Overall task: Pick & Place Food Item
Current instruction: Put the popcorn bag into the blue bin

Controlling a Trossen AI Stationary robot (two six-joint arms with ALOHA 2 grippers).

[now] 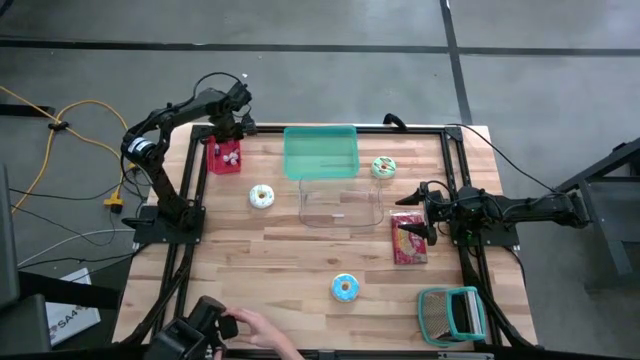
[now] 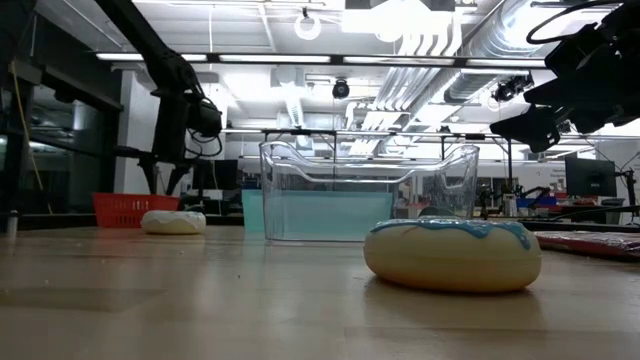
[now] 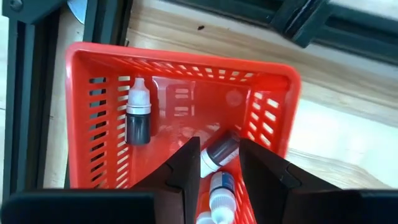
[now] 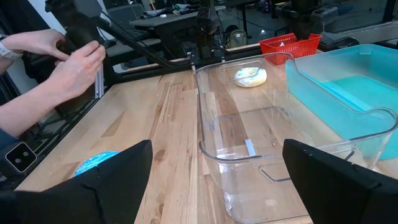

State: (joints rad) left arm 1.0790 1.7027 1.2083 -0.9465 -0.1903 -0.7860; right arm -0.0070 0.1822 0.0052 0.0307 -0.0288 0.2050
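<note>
A red slotted basket [image 3: 180,59] stands at the table's far left corner [image 1: 224,160] with several small dropper bottles in it. My left gripper [image 3: 219,148] reaches down into it, part open above one dark bottle with a white cap [image 3: 219,152]. A second such bottle [image 3: 138,113] lies by the basket's wall. Three doughnuts lie on the table: white [image 1: 261,196], green [image 1: 383,167] and blue [image 1: 345,288]. My right gripper [image 4: 217,180] waits open at the right edge [image 1: 428,212], facing the clear tub [image 4: 249,149]. My left gripper holds its two fingers apart above the small bottle. The fingers [image 3: 186,165] come from above, pointing down into the basket. The bottle lies slanted below the gap, in the basket.
A clear tub [image 1: 340,205] stands mid-table with a teal bin [image 1: 321,152] behind it. A red packet [image 1: 408,238] lies near my right gripper, and a teal rack [image 1: 452,312] sits at the near right. A person's hand [image 1: 255,325] holds a dark device at the near edge.
</note>
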